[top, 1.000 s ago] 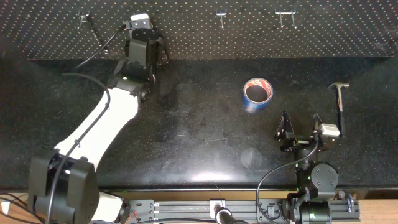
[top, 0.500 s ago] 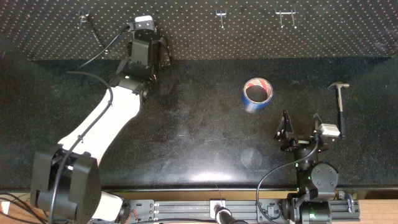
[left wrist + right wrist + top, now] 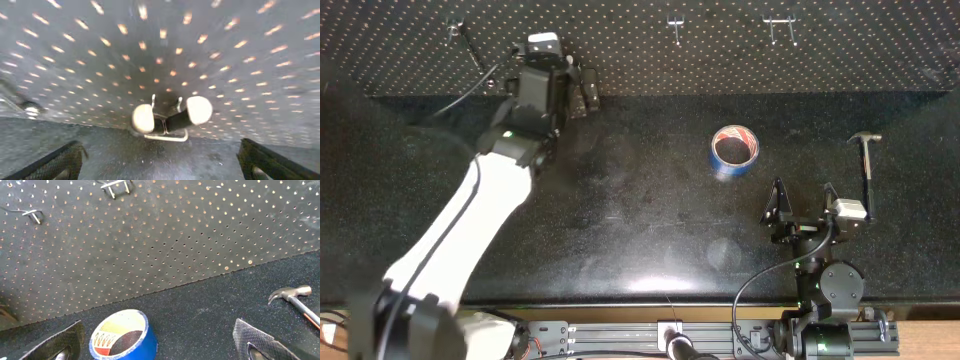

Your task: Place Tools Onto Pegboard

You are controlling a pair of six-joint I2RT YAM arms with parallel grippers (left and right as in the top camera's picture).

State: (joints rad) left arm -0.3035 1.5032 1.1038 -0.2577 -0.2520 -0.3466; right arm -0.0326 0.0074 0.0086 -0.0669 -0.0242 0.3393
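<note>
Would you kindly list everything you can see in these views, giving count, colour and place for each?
pegboard: one, dark with pale holes, upright along the table's far edge
table: one, black and speckled, under everything
tape roll: one, blue, on the table right of centre
hammer: one, grey head, on the table at the far right
bare hooks: two, silver, on the pegboard's right half
hung tool: one, dark with two pale rounded ends, on a wire hook low on the pegboard; its type is unclear
left gripper: one, black, open, facing the hung tool
right gripper: one, black, open, over the table near its base
</note>
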